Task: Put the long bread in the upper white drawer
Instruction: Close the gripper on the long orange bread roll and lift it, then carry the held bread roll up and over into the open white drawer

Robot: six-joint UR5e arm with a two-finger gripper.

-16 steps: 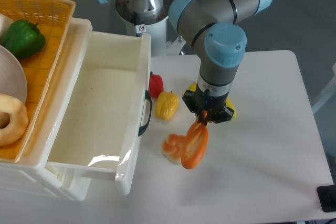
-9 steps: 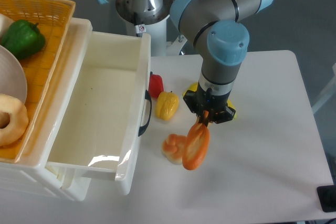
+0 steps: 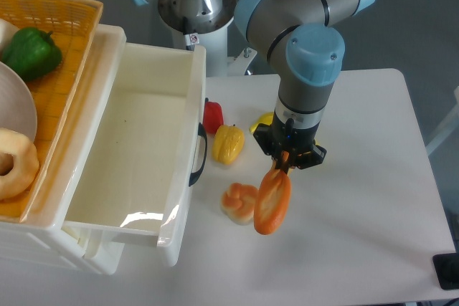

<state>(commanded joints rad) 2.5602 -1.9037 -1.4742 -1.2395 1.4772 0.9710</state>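
At the far left the yellow woven basket (image 3: 68, 48) sits on the cabinet top with a green pepper (image 3: 30, 51) and a pale ring doughnut (image 3: 16, 163) in it, none of them shifted over the last second. Beside it the upper white drawer (image 3: 183, 141) stands pulled out, its dark handle (image 3: 199, 154) facing the counter (image 3: 358, 249) and its inside bare — nothing has gone in yet. Moving right, a red pepper (image 3: 213, 115) and a yellow pepper (image 3: 228, 143) lie just off the handle, and the small knotted bun (image 3: 238, 202) rests on the counter below them, all where they were. What has changed is further right: the tool (image 3: 287, 168), closed on the top end of the long bread (image 3: 272, 201), has drifted a little to the right and down in the picture since a second ago, and the loaf now hangs clear of the bun's right side rather than overlapping it. The bread dangles nearly upright from the tool, well apart from the drawer. So the grasp looks secure and the loaf seems to be lifted off the counter, but the recent motion carries it slightly away from the target — the leftward carry over the drawer's front wall is, by my judgement, still entirely ahead.
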